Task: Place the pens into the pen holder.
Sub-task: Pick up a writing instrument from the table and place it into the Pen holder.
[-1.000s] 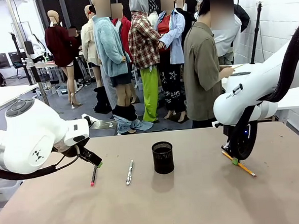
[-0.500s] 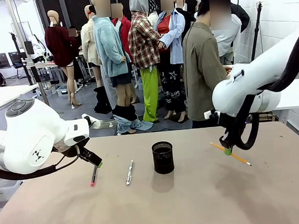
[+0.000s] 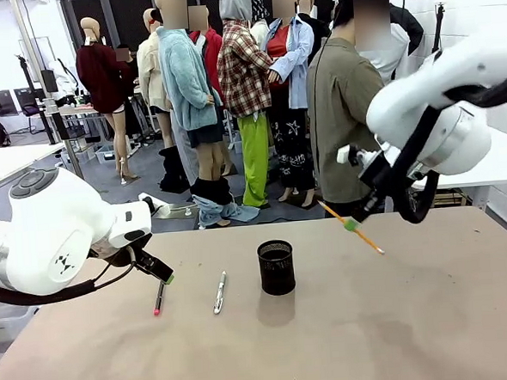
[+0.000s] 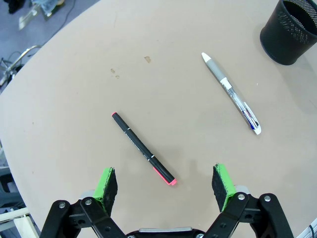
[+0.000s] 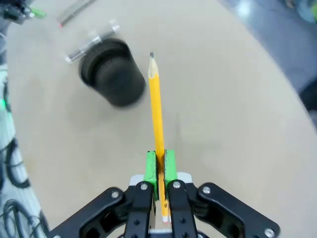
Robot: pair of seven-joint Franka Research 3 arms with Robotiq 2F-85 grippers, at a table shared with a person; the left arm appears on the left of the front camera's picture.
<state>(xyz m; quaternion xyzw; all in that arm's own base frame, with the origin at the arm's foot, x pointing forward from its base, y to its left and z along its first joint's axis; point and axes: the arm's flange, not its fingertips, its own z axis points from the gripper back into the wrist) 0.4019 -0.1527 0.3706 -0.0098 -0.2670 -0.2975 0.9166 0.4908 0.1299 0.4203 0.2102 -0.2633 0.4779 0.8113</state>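
The pens are in three places. The yellow pencil (image 3: 369, 242) is up off the table (image 3: 392, 336), pinched across its shaft by my right claw (image 3: 350, 224), which is clenched tight on it. From the front I see it tilted in the air to the right of the pen holder (image 3: 276, 268), its higher end on the holder's side. On the right wrist camera the pencil (image 5: 155, 104) runs straight out from between the green pads (image 5: 151, 168), with its sharpened tip farthest from the claw (image 5: 159, 168). The pen holder (image 5: 113, 72) sits blurred off to one side of that tip, apart from it.

The black pen (image 3: 159, 297) with the pink end and the silver pen (image 3: 219, 292) lie flat on the table left of the pen holder. They are near each other but not touching, the silver pen closer to it. My left claw (image 3: 168, 279) hangs well above the table near the black pen, released, jaws spread wide. On the left wrist camera the black pen (image 4: 142, 148) lies slantwise in the gap between the two pads (image 4: 106, 182), its pink end nearest the claw (image 4: 165, 182), touching neither pad. The silver pen (image 4: 231, 92) lies farther out, and the pen holder (image 4: 290, 29) stands upright in the corner beyond it.
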